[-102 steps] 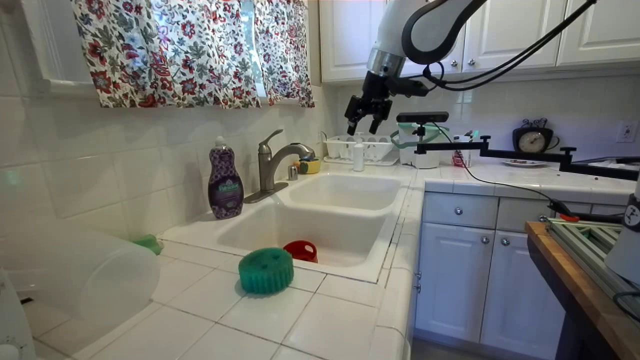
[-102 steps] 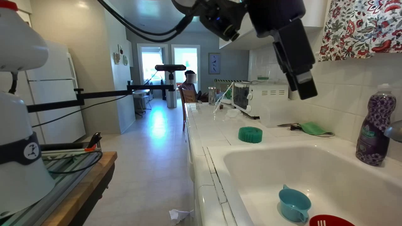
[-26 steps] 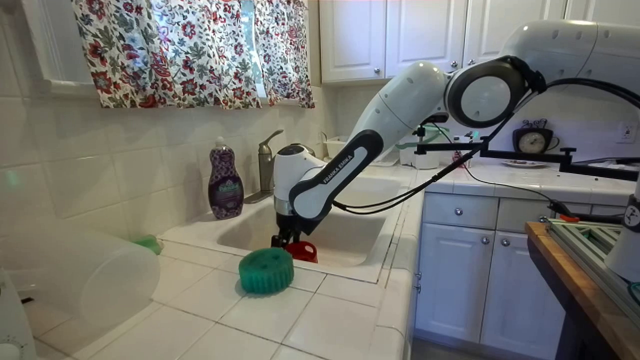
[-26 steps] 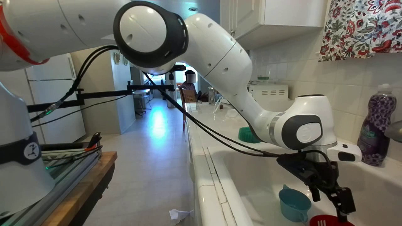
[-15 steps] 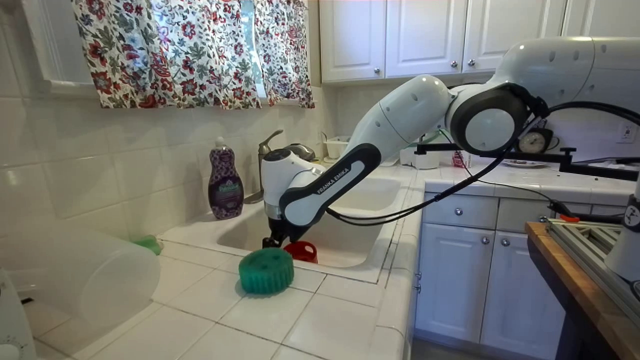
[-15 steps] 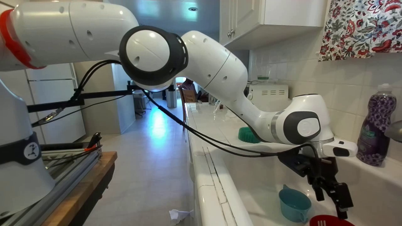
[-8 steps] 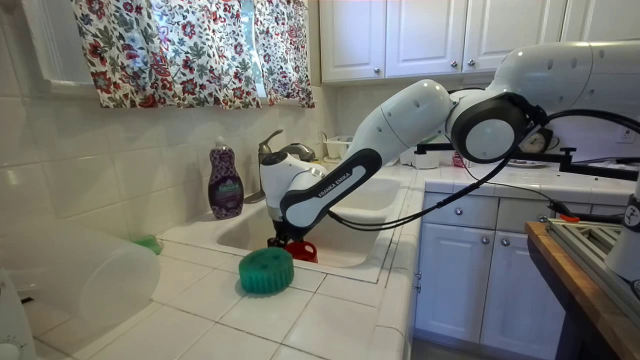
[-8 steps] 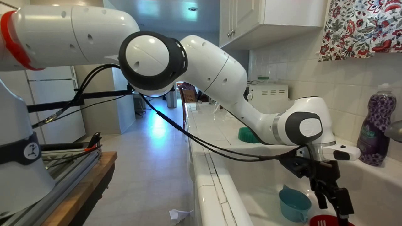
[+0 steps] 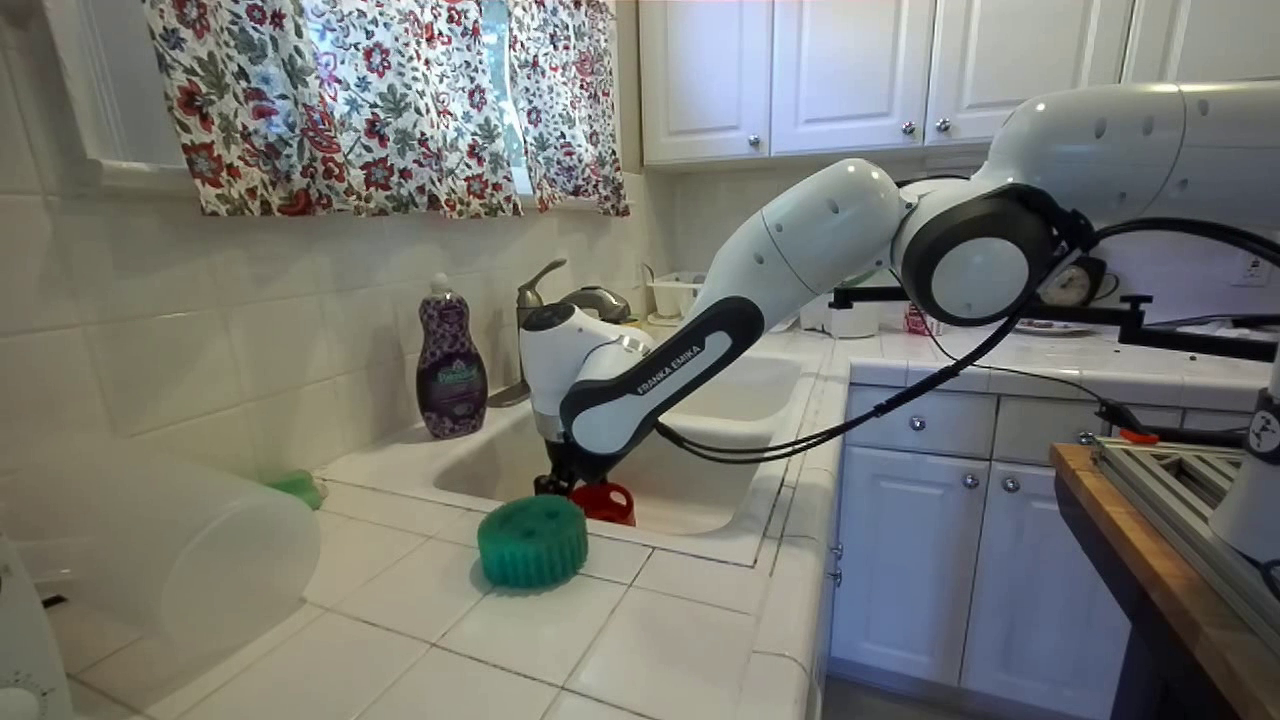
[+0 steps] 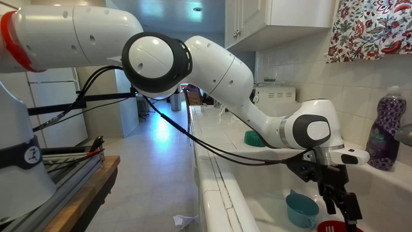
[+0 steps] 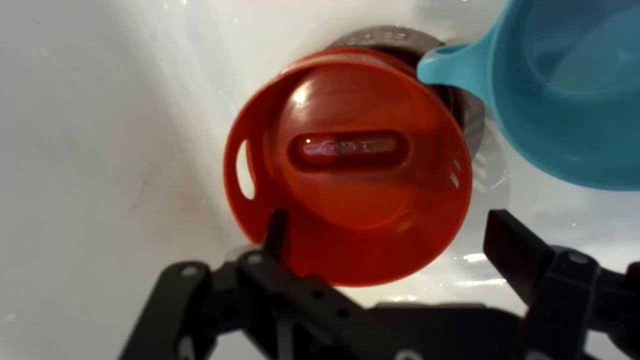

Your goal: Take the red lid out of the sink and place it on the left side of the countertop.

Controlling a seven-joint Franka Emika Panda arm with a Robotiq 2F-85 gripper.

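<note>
Left of centre in the wrist view, one finger [image 11: 274, 235] overlaps the lower left of the red lid [image 11: 350, 187]; farther right, the other finger [image 11: 517, 252] stands beyond the rim. The jaws are spread wide and hold nothing. That straddle seems meant to pinch the wall, one finger within and one without, though contact cannot be told. The lid lies open side up in the sink [image 11: 90, 150], partly over the drain [image 11: 385, 36], which I judge leaves its bowl easy to enter from above. At the upper right, a blue cup [image 11: 565, 120] points its handle at the rim, whether touching I cannot tell; it could snag the lift.

Along an exterior view, from the left, a cloudy plastic tub [image 9: 200, 550] lies on its side, likely narrowing the landing spot. Next come a purple soap bottle [image 9: 452, 365] beside the sink and, below centre, a green disc [image 9: 532, 543] on the worktop [image 9: 660, 660]. The disc hides part of the lid and stands close by the sink's edge, so the way out probably has to rise over it.
</note>
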